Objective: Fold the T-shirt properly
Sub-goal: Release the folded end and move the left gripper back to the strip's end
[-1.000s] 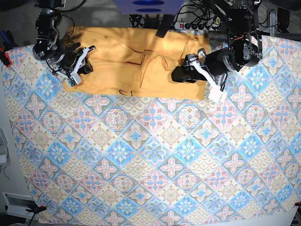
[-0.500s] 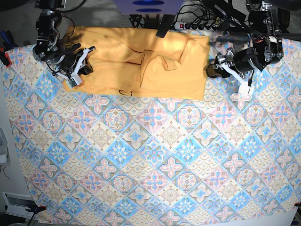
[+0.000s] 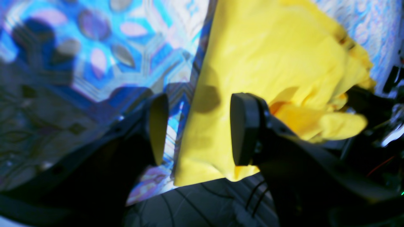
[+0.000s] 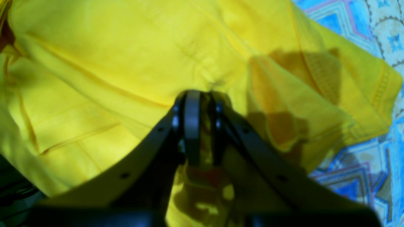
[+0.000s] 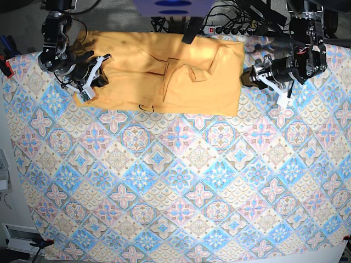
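Observation:
The yellow-orange T-shirt [image 5: 164, 71] lies partly folded along the far edge of the table, with a sleeve doubled over its middle. My right gripper [image 5: 98, 76] is at the shirt's left edge in the base view. In the right wrist view that gripper [image 4: 202, 126] is shut on a pinched ridge of the T-shirt [image 4: 110, 63]. My left gripper [image 5: 245, 79] hovers just off the shirt's right edge. In the left wrist view it [image 3: 199, 126] stands open and holds nothing, with the T-shirt's [image 3: 268, 63] border and the tablecloth below its gap.
The blue-and-pink patterned tablecloth [image 5: 181, 181] covers the whole table. Cables and a power strip [image 5: 225, 27] lie behind the far edge. Red clamps [image 5: 5, 68] hold the cloth at the left side.
My left gripper has pulled back from over the shirt's right part to just beyond its right edge. That part now lies flat. The right gripper has stayed put.

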